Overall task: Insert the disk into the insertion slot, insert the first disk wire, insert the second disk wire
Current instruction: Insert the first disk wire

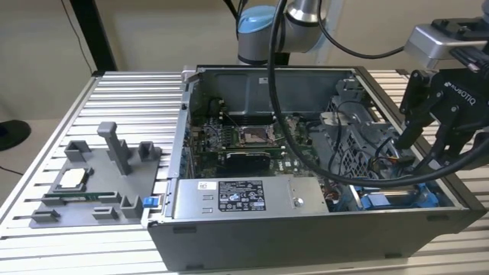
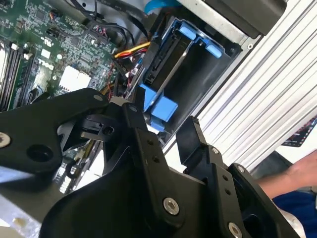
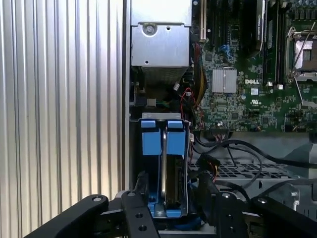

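The disk (image 2: 171, 54) stands on edge in its bright blue carrier (image 3: 163, 136) inside the grey insertion slot (image 2: 213, 82), at the case's front corner on the exterior view's right (image 1: 397, 200). My gripper (image 2: 163, 126) hovers just above it, open, with one black finger on each side of the carrier and nothing held between them (image 3: 173, 193). In the exterior view the gripper (image 1: 424, 160) hangs over that corner. Red, yellow and black wires (image 2: 131, 52) lie loose beside the disk, near one fingertip.
The open computer case holds a green motherboard (image 1: 244, 137) and a grey labelled power-supply box (image 1: 244, 197). The arm's thick black cable (image 1: 306, 143) loops over the case. A grey fixture tray (image 1: 91, 183) sits on the ribbed table (image 1: 130, 97). A person's hand (image 2: 302, 173) rests nearby.
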Controlling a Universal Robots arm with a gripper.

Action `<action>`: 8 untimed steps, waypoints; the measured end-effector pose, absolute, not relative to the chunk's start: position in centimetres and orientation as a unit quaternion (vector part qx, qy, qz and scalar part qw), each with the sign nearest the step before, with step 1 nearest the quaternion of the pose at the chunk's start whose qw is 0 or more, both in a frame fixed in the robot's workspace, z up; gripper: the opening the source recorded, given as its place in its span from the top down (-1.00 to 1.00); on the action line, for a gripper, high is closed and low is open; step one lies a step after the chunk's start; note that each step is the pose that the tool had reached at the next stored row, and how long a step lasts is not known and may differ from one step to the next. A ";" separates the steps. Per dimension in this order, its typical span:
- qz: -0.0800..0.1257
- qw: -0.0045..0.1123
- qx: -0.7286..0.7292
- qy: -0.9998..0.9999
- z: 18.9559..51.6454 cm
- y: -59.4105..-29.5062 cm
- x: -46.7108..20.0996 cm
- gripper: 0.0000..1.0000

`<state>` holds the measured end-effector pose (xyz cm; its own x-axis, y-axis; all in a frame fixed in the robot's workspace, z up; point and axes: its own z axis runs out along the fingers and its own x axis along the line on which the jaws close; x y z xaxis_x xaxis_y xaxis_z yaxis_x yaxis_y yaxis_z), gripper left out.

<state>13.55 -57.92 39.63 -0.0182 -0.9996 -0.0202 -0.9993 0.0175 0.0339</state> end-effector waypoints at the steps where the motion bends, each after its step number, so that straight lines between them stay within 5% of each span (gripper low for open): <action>1: -0.018 0.003 0.701 -0.713 39.6 -57.9 13.7 -1.00; 8: -0.008 -0.007 0.702 -0.712 39.1 -57.3 14.1 -1.00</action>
<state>14.15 -57.31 39.11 -0.0154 -0.9997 -0.0208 -0.9999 0.0154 0.0024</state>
